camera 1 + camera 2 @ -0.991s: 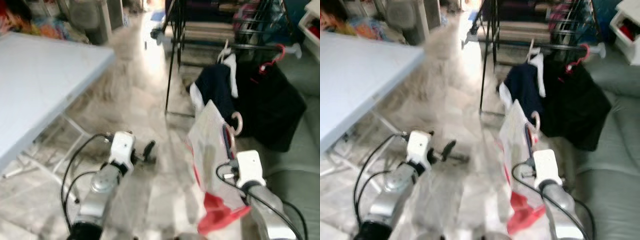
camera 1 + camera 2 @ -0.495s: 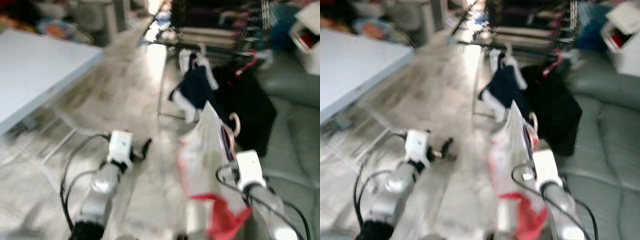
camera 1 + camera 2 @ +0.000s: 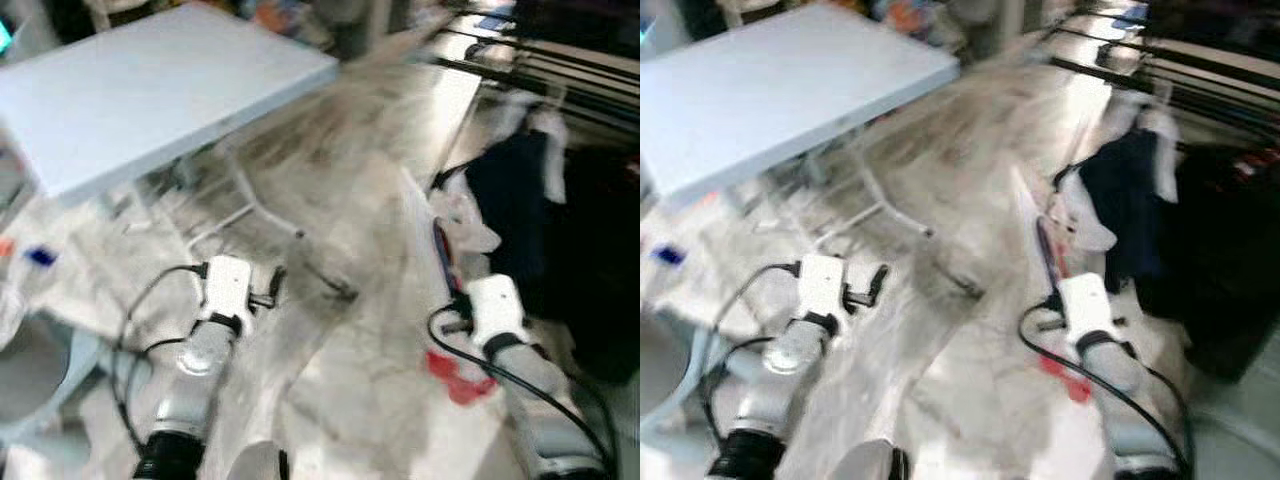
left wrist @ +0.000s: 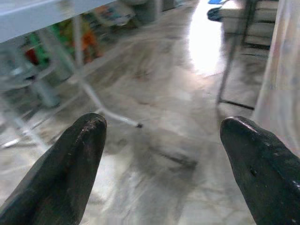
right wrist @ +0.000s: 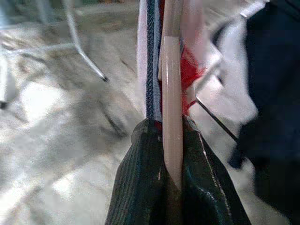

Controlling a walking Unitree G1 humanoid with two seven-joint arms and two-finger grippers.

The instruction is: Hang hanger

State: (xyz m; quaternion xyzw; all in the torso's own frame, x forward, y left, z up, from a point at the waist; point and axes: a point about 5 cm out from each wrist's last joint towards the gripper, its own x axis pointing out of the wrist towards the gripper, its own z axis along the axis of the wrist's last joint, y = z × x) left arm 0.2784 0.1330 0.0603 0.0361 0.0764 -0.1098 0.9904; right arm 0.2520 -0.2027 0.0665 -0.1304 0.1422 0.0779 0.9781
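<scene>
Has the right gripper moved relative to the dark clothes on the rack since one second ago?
Yes. The whole view has swung and blurred, so the camera moved. The right gripper, shut on the hanger, lies beside the dark clothes.

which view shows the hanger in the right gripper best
The right wrist view: the pale hanger runs sharp and close between the right gripper's shut fingers, with white and red cloth behind it. The eye views are motion-blurred; there the hanger is just a thin streak above the right gripper.
</scene>
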